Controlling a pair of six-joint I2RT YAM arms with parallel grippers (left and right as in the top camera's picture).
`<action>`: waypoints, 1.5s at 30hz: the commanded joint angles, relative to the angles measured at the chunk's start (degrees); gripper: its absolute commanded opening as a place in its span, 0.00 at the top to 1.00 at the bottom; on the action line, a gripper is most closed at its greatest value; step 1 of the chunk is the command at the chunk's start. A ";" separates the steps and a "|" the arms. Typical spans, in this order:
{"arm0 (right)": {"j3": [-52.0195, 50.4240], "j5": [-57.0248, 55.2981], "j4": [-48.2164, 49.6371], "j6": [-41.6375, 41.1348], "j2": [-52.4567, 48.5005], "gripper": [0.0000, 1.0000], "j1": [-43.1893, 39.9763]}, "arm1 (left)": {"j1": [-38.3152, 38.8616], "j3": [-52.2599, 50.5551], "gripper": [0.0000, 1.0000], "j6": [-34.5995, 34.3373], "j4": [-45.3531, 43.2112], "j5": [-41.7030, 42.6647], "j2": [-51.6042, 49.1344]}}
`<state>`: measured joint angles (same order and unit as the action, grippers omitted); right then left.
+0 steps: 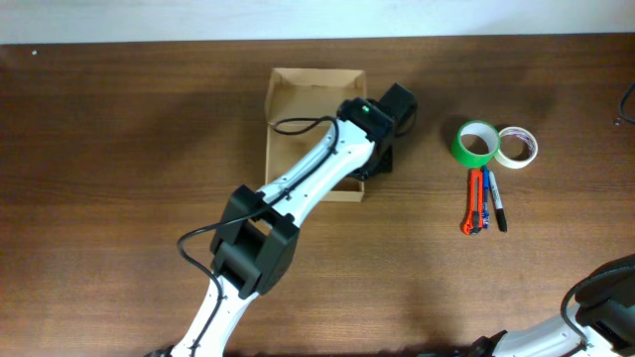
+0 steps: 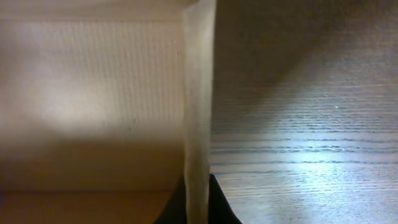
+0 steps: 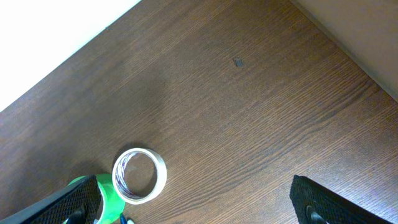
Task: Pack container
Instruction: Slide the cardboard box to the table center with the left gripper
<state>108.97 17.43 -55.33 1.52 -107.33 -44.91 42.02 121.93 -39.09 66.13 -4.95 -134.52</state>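
From overhead, the box (image 1: 298, 109) is seen lying open on the dark wooden bench (image 1: 119, 149), near its far edge, with a bare floor. The left arm (image 1: 317, 169) is stretched across the box from the near side, so that much of the box's right half is covered. Well to the right of the box, a green tape roll (image 1: 476, 145) and a white tape roll (image 1: 517, 147) are set touching each other. An orange cutter (image 1: 474, 203) and two pens (image 1: 499, 211) are laid just nearer than the rolls. The right arm (image 1: 605, 297) is parked farther from the box, at the near right corner. A pale wall (image 1: 298, 20) is seen beyond the box.

In the left wrist view, a side wall of the box (image 2: 198, 112) is pinched between the left jaws, with cardboard on one side and bench grain (image 2: 298, 124) on the other.

In the right wrist view, the right jaws are spread wide, with the fingers (image 3: 62, 205) at the lower corners. The box is not shown there. Both rolls are seen below, the green one partly hidden by a finger.
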 commanded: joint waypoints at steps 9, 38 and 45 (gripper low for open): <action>0.81 -0.33 0.00 -0.31 -0.20 0.01 0.22 | 1.07 1.88 0.07 1.66 -1.99 -2.19 -0.57; 0.83 5.22 1.01 -5.70 -0.20 0.01 0.26 | -23.21 57.64 0.00 22.08 27.50 -34.93 7.23; 0.83 13.14 -0.04 -9.53 -0.20 0.01 4.83 | -42.18 55.87 0.00 22.01 30.51 -25.88 7.34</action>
<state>108.97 26.30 -54.22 -5.43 -107.33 -43.92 6.50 178.74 -17.93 96.33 -36.62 -129.05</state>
